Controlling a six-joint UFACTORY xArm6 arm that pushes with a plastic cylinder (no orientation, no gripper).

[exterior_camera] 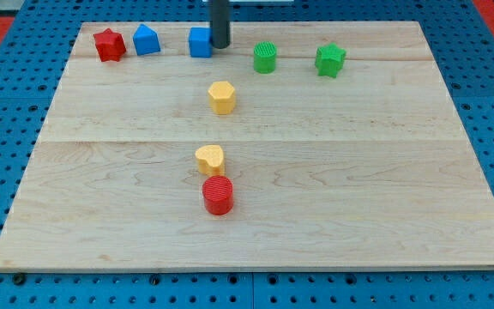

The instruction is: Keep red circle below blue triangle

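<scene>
Board [127, 197]: pale wood w/ visible grain, smooth, satin sheen, made of joined planks. Base under it [487, 129]: blue perforated sheet, prob. plastic or painted metal, slightly glossy. Blocks look like matt plastic; red circle [218, 196] and green circle [265, 57], at 1 o'clock from it, have ribbed tops. Rod above my tip [219, 46]: dark, smooth, dull finish.

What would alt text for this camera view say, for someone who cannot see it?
A dark rod's tip touches a blue block near the wooden board's top edge. A red circle sits lower down, below two yellow blocks; red, blue and green blocks line the top.
</scene>
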